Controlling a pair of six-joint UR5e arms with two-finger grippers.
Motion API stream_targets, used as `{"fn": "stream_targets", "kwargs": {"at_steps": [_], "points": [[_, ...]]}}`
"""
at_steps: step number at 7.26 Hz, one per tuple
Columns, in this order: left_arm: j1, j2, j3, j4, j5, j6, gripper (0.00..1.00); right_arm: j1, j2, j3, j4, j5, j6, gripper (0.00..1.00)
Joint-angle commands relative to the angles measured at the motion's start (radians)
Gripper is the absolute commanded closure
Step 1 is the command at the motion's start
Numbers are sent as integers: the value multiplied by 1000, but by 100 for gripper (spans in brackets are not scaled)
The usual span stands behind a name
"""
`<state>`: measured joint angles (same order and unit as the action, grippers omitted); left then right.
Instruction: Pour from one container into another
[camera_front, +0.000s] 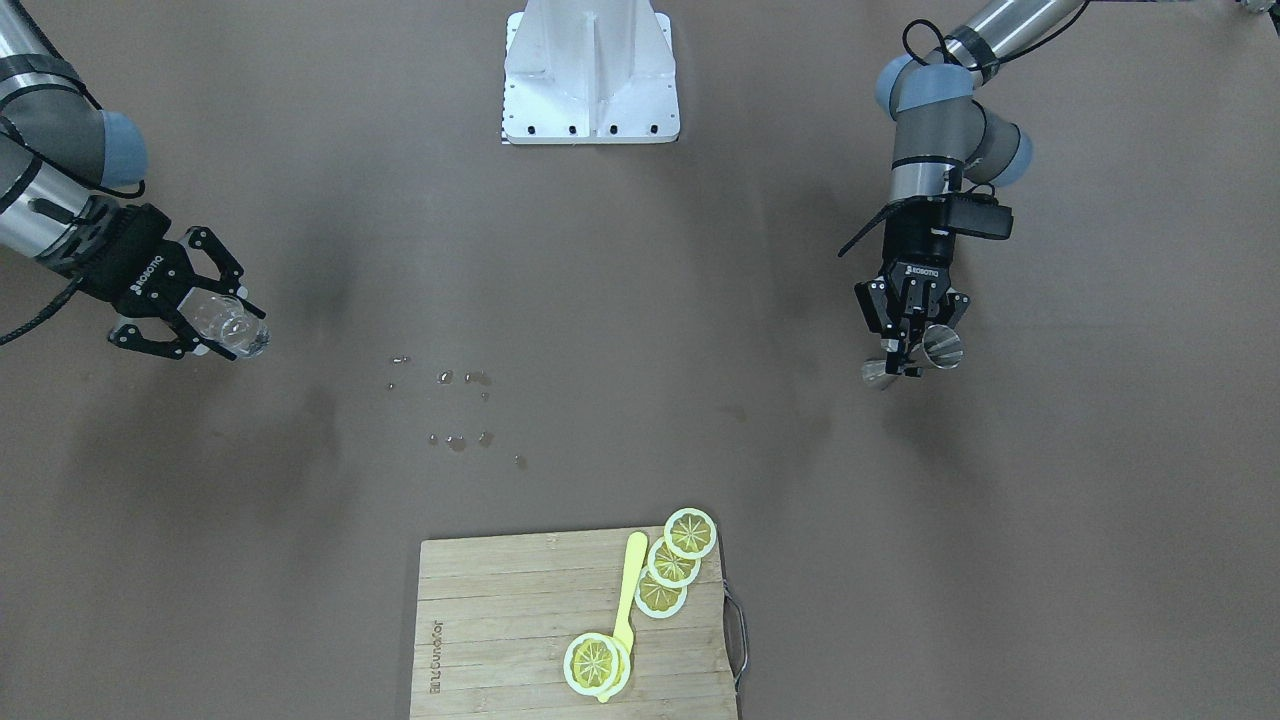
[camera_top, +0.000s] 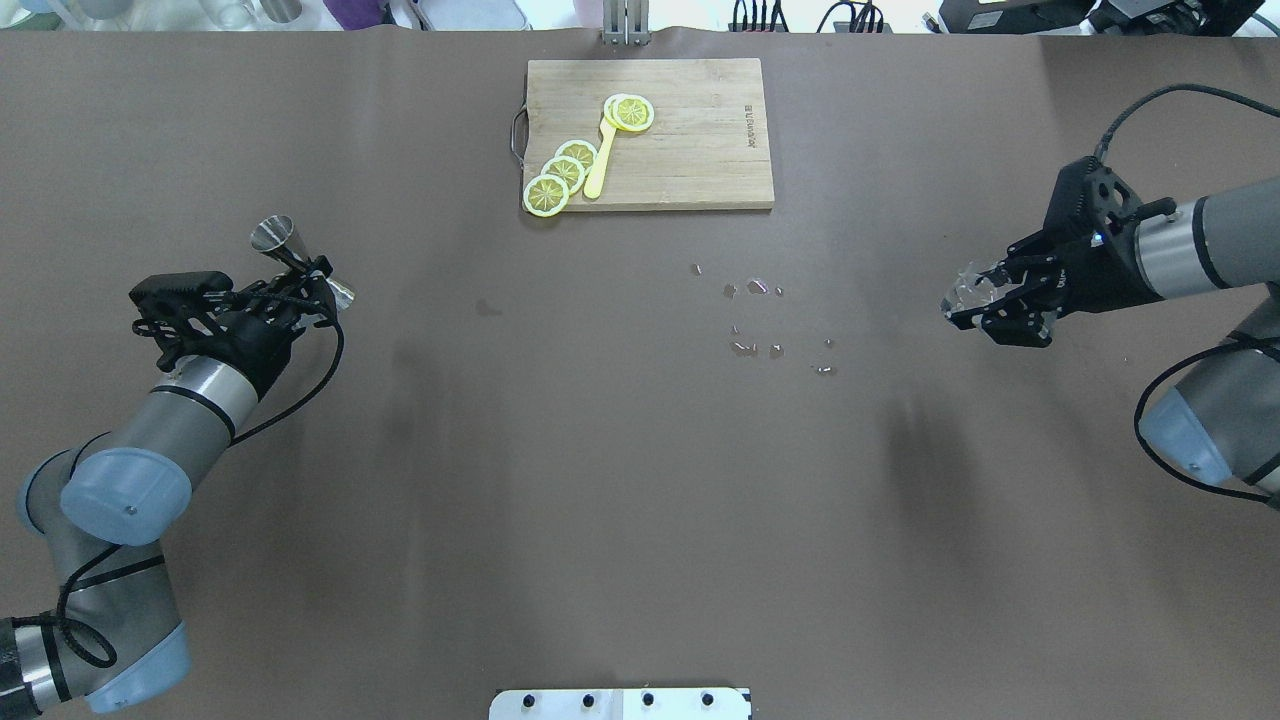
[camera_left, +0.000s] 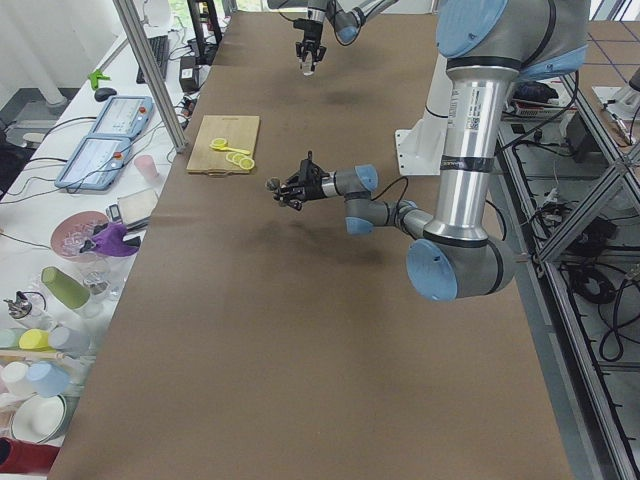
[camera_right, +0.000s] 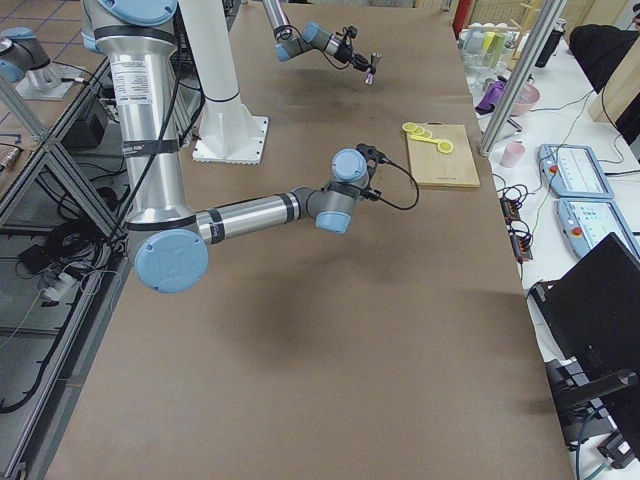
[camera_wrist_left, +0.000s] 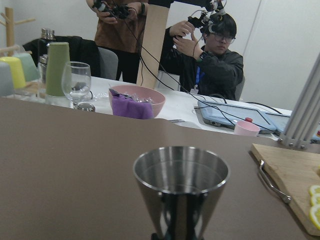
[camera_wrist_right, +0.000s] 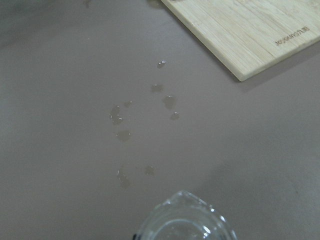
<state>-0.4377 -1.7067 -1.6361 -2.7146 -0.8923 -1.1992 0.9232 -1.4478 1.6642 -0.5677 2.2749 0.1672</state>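
steel jigger (camera_front: 941, 347) clamped in left gripper (camera_front: 907, 358); clear glass (camera_front: 236, 324) clamped in right gripper (camera_front: 227, 331)

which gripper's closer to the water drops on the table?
Right. The right gripper, holding a clear glass, hangs a short way off one side of the drops; the left gripper, with the jigger, is far off on the other side.

Seen from overhead, the brown table (camera_top: 600, 500) lies open between the left gripper (camera_top: 316, 283) with its jigger (camera_top: 275, 236) at nine o'clock and the right gripper (camera_top: 975, 302) with its glass (camera_top: 962, 292) at three. Water droplets (camera_top: 757, 288) dot the middle. A cutting board (camera_top: 690, 150) with lemon slices (camera_top: 563, 172) fills twelve o'clock; the white robot base (camera_top: 620, 704) six.
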Motion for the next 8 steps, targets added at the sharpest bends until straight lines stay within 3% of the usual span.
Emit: {"fn": "stream_targets", "kwargs": {"at_steps": [1,2,4,6,8], "points": [[4,-49,-8,-2,-34,124,100,-38,53,9,-44,-31,-23,100],[4,-82,-4,-2,-39,224,100,-44,79,9,-69,-47,-47,100],[2,-145,-2,-2,-153,425,100,-41,170,12,-203,-51,-101,100],[-21,-192,1,-2,-324,612,100,-50,185,66,-318,-52,-127,100],[-65,-232,21,-2,-522,755,100,-113,188,83,-334,-136,-141,100]]}}
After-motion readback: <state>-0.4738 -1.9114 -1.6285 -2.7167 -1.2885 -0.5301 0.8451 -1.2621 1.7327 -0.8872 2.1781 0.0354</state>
